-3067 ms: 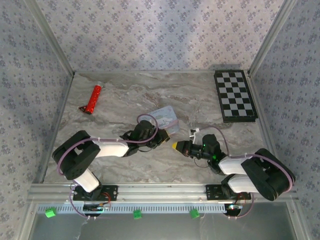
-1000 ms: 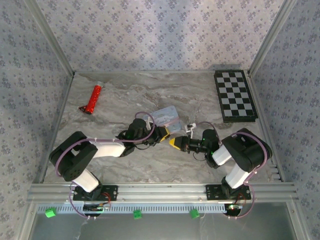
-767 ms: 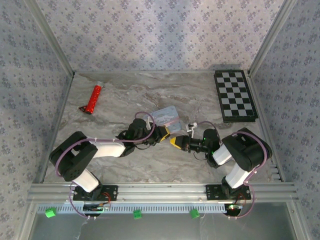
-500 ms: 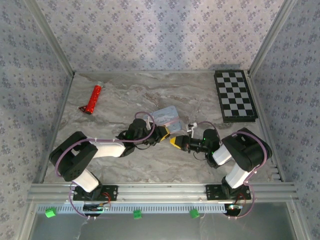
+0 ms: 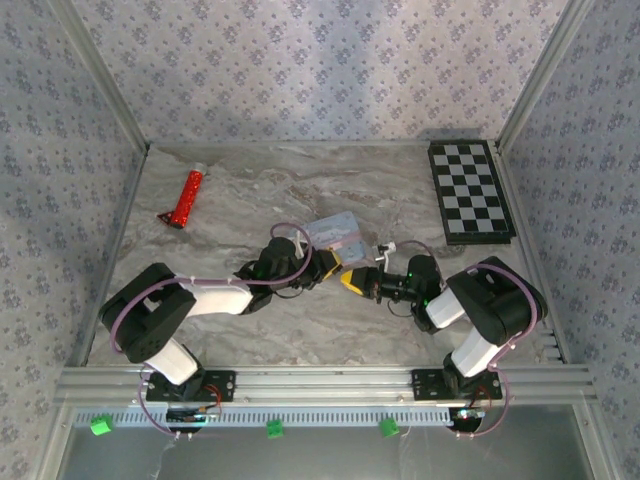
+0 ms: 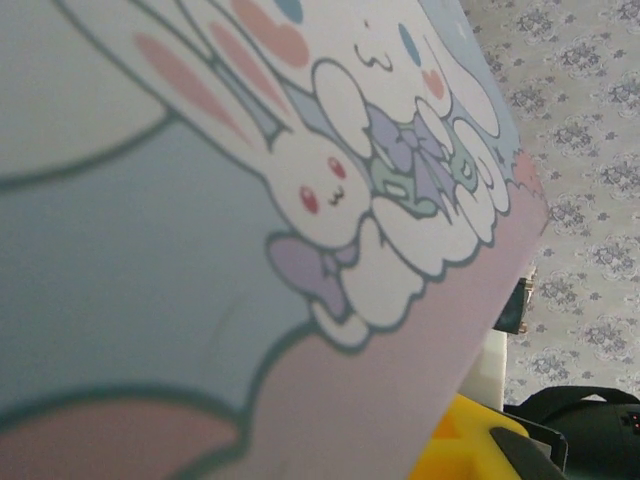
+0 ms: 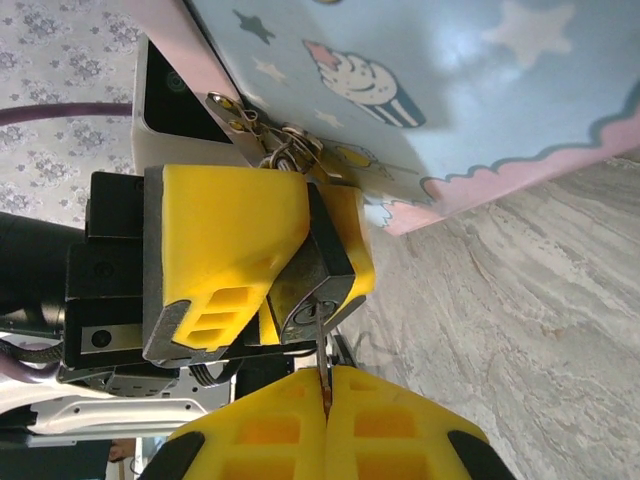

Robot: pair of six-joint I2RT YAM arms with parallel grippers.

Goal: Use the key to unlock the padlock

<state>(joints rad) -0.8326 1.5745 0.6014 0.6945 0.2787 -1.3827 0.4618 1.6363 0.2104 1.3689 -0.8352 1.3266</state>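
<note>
Top external: left gripper (image 5: 327,268) and right gripper (image 5: 349,281) tip to tip at frame centre, just below cartoon tin (image 5: 335,232)
Left wrist: cartoon tin across most of frame
Right wrist: padlock (image 7: 313,285) at centre, clamped between left gripper's yellow fingers (image 7: 225,250); right gripper at bottom edge, pinched tight on key (image 7: 322,352), tip at keyhole

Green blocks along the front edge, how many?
3. Left green block left of the left arm's base; middle green block at centre; right green block nearer the right arm's base.

Top camera high, wide; wrist cameras close, sharing tin (image 7: 480,80).
</note>
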